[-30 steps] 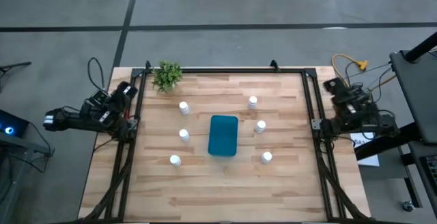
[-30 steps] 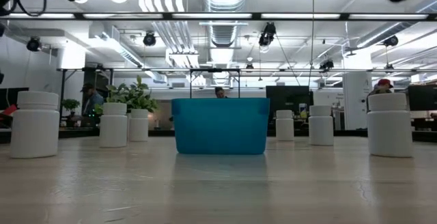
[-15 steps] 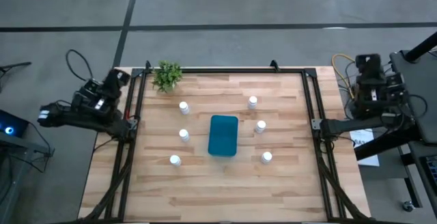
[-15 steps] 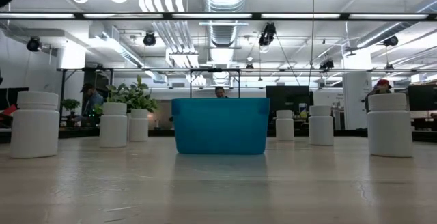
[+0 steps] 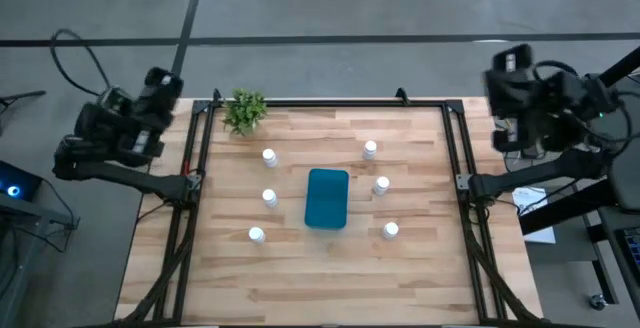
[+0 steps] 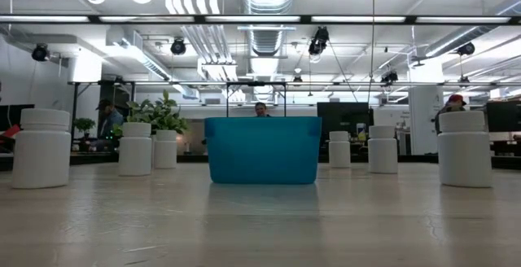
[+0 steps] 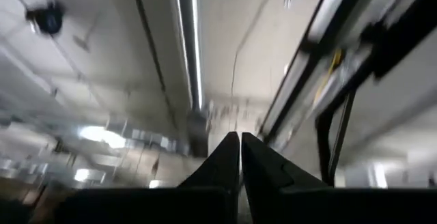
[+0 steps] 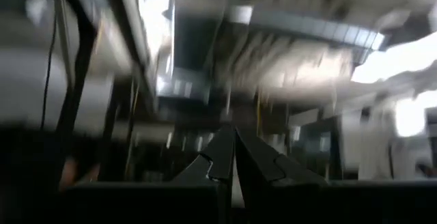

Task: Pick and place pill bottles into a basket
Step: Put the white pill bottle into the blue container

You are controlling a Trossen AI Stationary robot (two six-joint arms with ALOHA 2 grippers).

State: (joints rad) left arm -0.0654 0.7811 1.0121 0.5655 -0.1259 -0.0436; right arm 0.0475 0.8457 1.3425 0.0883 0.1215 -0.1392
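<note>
The teal basket (image 5: 327, 198) (image 6: 262, 150) stands on its base in the middle of the wooden table. Several white pill bottles stand upright around it, such as one bottle (image 5: 269, 197) to its left and another (image 5: 381, 184) to its right; in the low view they flank it (image 6: 135, 148) (image 6: 382, 149). My left gripper (image 5: 163, 80) is raised beyond the table's left edge, shut and empty, pointing up at the ceiling (image 7: 240, 139). My right gripper (image 5: 506, 64) is raised beyond the right edge, also shut and empty (image 8: 234, 132).
A small green plant (image 5: 245, 111) stands at the table's far left corner. A black frame (image 5: 330, 103) runs along the far edge and both sides. Cables and equipment (image 5: 560, 178) lie right of the table. People show far off in the room (image 6: 456, 104).
Both arms have risen from their folded places beside the table's left and right edges. Their grippers have tipped upward and rolled somewhat, and have stayed shut. The bottles and the basket have kept their places.
</note>
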